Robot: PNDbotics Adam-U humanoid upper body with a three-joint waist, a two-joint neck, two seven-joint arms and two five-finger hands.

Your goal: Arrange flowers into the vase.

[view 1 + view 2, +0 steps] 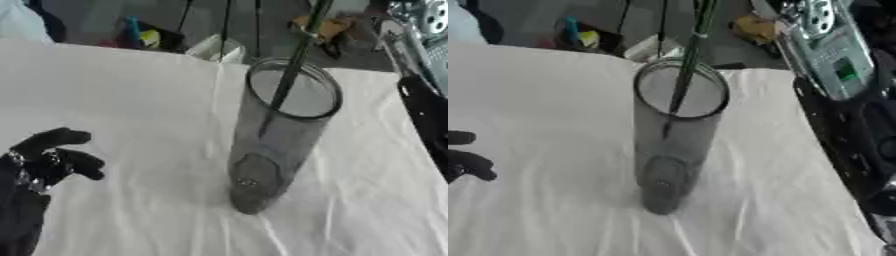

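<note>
Left hand [54, 156] sits lower left of frame, forearm coming in from the bottom-left corner. Fingers curled inward, nothing in them, well above the white cloth [131, 100], well apart from the vase.

Vase [278, 135]: tall clear glass cylinder, upright, centre of frame on the cloth. A tied bundle of dark green stems [290, 70] drops from the top edge through the rim, leaning, lower end inside the glass. Blooms are out of frame.

Right arm [842, 90] runs down the right edge, silver and black. Right hand not visible, so can't tell its state.
</note>
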